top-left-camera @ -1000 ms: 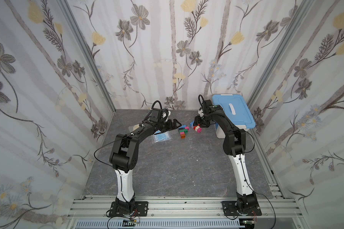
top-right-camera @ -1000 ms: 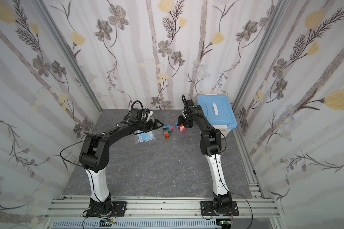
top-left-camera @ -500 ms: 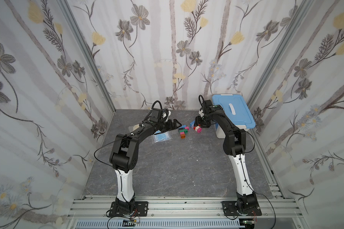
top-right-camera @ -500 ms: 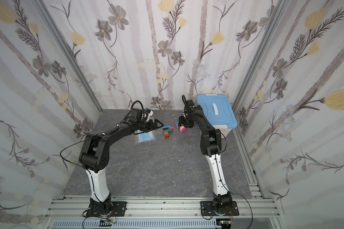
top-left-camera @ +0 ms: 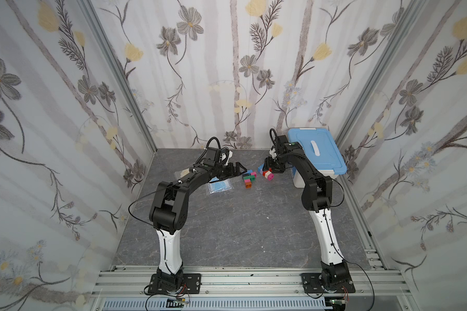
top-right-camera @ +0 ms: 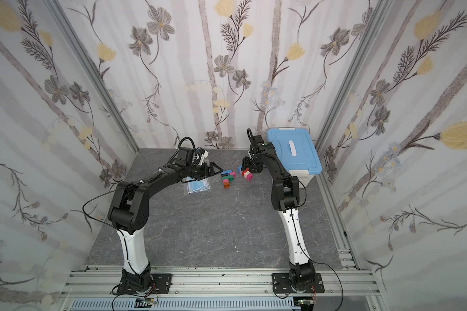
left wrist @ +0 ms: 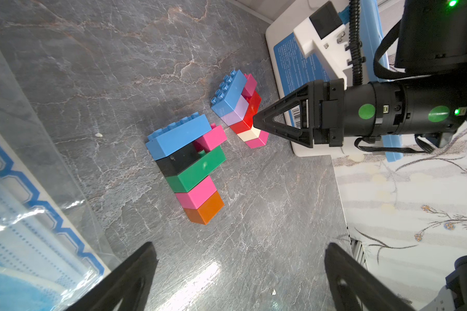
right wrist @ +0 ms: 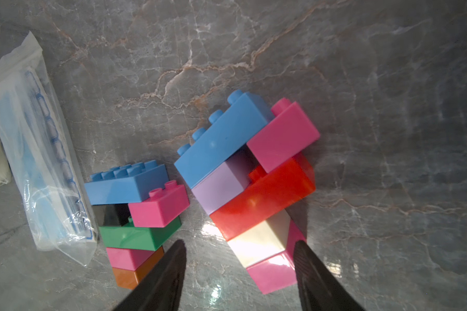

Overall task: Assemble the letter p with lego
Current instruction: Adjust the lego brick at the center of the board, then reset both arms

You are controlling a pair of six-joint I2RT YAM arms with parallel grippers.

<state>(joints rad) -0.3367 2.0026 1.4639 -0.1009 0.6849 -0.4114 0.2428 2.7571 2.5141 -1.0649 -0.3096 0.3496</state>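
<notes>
Now the right gripper [right wrist: 239, 242], part-open, straddles the rightmost multicoloured plastic brick stack [right wrist: 267, 199]; the left gripper [left wrist: 240, 244] gapes empty.

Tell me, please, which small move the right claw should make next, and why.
Probably close the right claw on the cream brick. Its jaws stand open on either side of that brick, which is joined to the red brick, and a gap shows beside one finger, so nothing is gripped yet.
</notes>
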